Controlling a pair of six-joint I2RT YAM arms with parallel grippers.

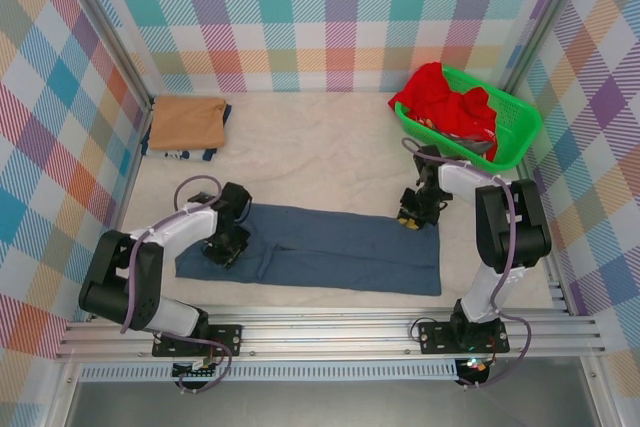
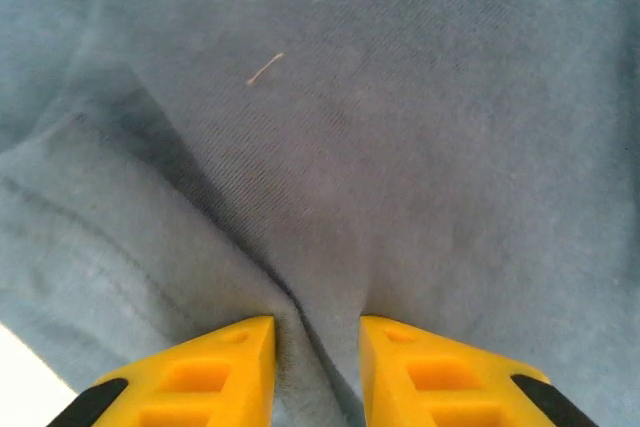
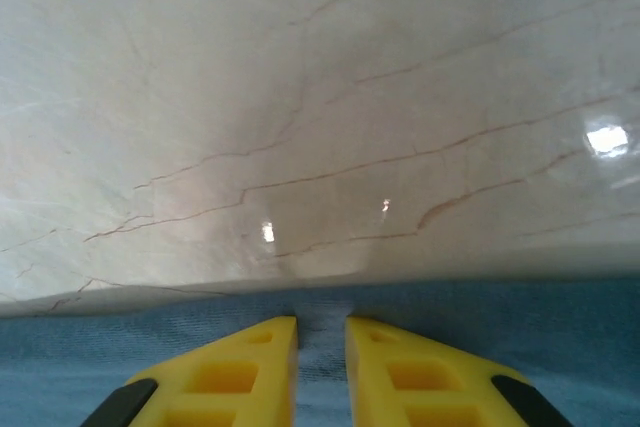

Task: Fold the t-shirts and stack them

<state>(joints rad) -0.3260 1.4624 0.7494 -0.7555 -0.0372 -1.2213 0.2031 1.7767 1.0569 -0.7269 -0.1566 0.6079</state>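
Presently, slate-blue t-shirt (image 1: 340, 247) is shown laid flat as a long band at near-centre of worktop (image 1: 320, 157). Left pincer (image 2: 317, 332) is closed to a narrow gap on a raised pleat nr the shirt's left end. Right pincer (image 3: 321, 332) is likewise nipped on the far hem at the right end.

Risks, as judged:
- (a) The hem pinch is thin and may be lost if pulled hard, so that corner would drop & the fold would be skewed.
- (b) Only the top layer may be caught on the left, so layers would be dragged apart.

Tan t-shirt (image 1: 187, 122) is seen folded far left; red t-shirt (image 1: 445, 102) is seen in basket (image 1: 520, 132), far right.
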